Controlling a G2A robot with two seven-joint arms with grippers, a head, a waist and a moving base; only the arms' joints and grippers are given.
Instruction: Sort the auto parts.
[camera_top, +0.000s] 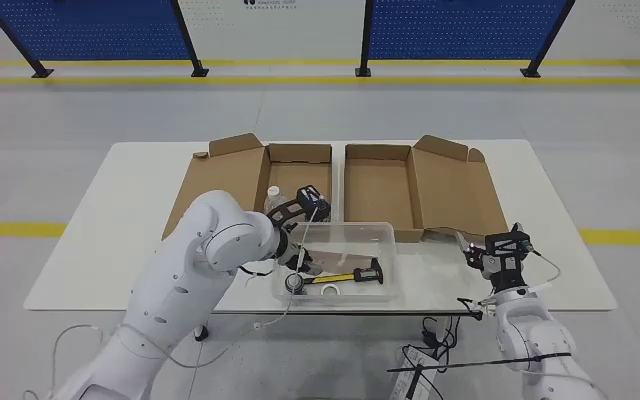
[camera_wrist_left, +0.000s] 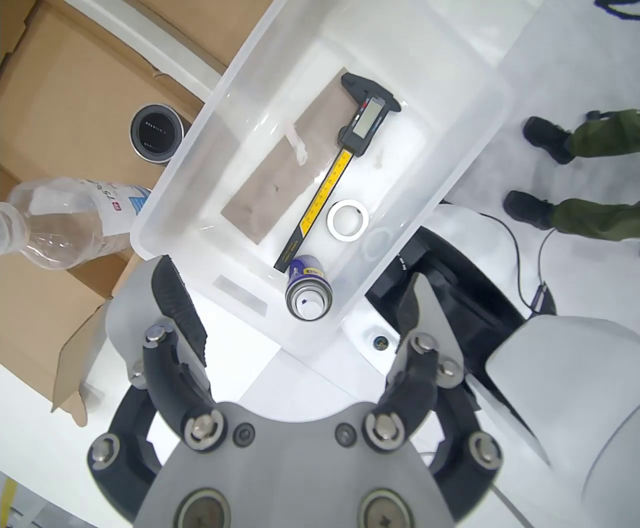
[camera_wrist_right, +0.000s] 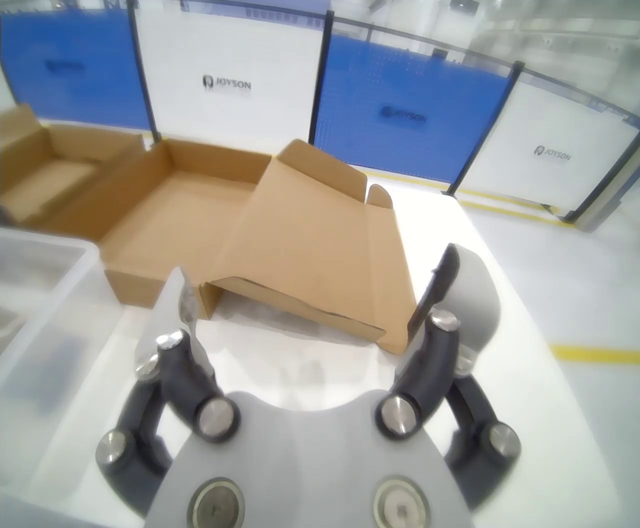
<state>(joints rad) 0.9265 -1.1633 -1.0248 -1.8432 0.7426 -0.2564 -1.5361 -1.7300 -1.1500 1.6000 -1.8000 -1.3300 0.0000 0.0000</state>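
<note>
The clear bin (camera_top: 340, 227) sits at 6 o'clock on the desk (camera_top: 120, 220), against its front edge. In the top view its contents are small. A caliper (camera_top: 355, 275) lies toward the bin's 4 o'clock, a ring (camera_top: 329, 291) is at 6, a spray can (camera_top: 293, 283) is at 8, and a brown sheet (camera_top: 320, 258) lies flat in the middle.

The left wrist view shows more. The caliper (camera_wrist_left: 335, 175) has a yellow scale and a grey display. The ring (camera_wrist_left: 348, 220) is white and lies flat just beside the scale. The spray can (camera_wrist_left: 308, 292) stands upright in the bin's corner at the scale's end, and whether they touch cannot be told. The caliper lies along the edge of the brown sheet (camera_wrist_left: 285, 170).

The left gripper (camera_wrist_left: 290, 277) hangs over that corner with its jaws spread wide, holding nothing.

At 11 o'clock from the bin is the left box (camera_top: 300, 155). The left arm covers much of its floor in the top view. The left wrist view looks into the left box (camera_wrist_left: 65, 100) and shows a round tin (camera_wrist_left: 156, 132) standing on end. A bottle (camera_wrist_left: 60, 220) stands upright there, its neck cut off by the frame and its base behind the bin's rim.

At 1 o'clock is the right box (camera_top: 380, 190), with its lid flap folded out toward 3. The right wrist view faces the right box (camera_wrist_right: 175, 225) from the front. In that view the bin is a blurred corner and its contents are hard to make out.

The right gripper (camera_top: 467, 250) hovers at 3 o'clock from the bin. The right wrist view shows the right gripper (camera_wrist_right: 312, 267) open and holding nothing.
</note>
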